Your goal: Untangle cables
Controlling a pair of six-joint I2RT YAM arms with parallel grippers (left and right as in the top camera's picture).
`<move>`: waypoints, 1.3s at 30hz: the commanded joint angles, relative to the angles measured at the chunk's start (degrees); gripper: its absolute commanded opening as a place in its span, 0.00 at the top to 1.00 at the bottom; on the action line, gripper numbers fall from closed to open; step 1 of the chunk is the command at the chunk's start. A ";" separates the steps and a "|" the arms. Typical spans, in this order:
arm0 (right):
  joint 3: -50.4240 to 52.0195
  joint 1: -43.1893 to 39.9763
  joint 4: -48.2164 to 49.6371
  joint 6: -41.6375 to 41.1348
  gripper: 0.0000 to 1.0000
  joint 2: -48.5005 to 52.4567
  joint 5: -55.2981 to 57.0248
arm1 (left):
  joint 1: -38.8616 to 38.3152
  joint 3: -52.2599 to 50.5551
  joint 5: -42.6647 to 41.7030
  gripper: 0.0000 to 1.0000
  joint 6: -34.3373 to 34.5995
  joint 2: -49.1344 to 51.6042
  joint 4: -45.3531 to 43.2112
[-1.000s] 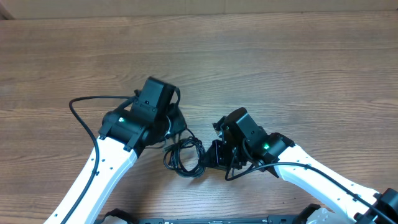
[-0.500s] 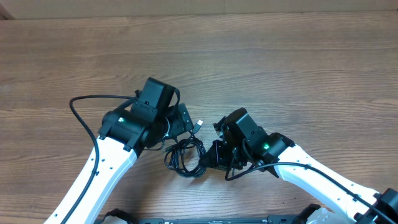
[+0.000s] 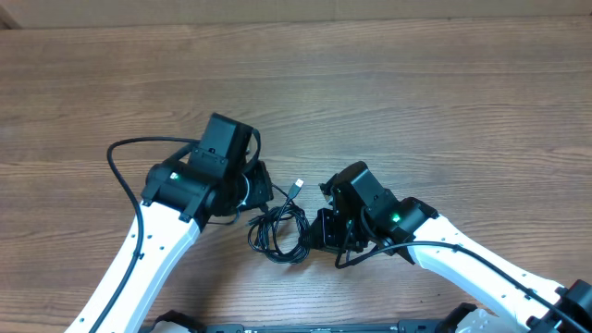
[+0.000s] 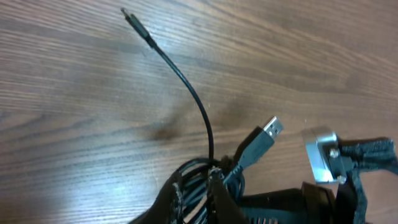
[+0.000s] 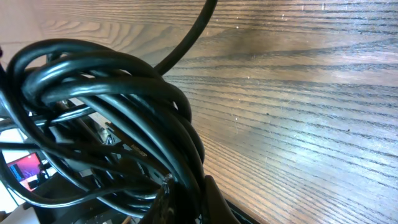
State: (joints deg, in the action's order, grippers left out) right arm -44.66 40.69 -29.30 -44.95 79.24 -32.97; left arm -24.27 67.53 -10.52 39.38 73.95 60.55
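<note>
Cables (image 3: 277, 233), a black coiled tangle, are held up above the desk (image 3: 416, 92) toward 6 o'clock, between both arms. Left tool (image 3: 261, 188) sits at the coil's 10 o'clock, pressed together, pinching strands. Right tool (image 3: 321, 231) at its 3 o'clock, likewise clamped on the bundle. One silvery plug (image 4: 268, 129) sticks out toward 1 o'clock — a thin cord end (image 4: 135, 22) arcs away free.
</note>
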 commanded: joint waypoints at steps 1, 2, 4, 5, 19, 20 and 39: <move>-1.31 0.13 0.66 0.46 0.96 -1.25 -0.09 | -1.79 0.94 -1.84 0.95 -1.70 -0.22 1.20; -1.31 0.13 0.66 0.46 0.96 -1.25 -0.09 | -2.29 0.92 -1.86 0.96 -1.68 -0.22 1.53; -1.31 0.13 0.63 0.44 0.96 -1.25 -0.09 | -3.50 0.92 -1.84 0.96 -1.68 -0.22 1.90; -1.31 0.13 0.66 0.44 0.96 -1.25 -0.09 | -4.24 0.92 -1.77 0.95 -1.68 -0.22 2.01; -1.31 0.13 0.59 0.44 0.96 -1.25 -0.13 | -13.99 -3.61 13.92 0.96 5.99 -0.17 5.14; -1.31 0.13 0.59 0.44 0.96 -1.25 -0.13 | -14.25 -4.66 13.84 0.96 7.30 -0.17 4.70; -1.33 0.11 0.55 0.42 0.96 -1.25 -0.11 | -17.00 -15.41 4.48 0.87 10.38 -0.17 -4.94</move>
State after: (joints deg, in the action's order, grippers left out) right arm -44.66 40.71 -29.71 -44.75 79.24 -32.42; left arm -40.42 52.95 -3.05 48.23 73.95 55.18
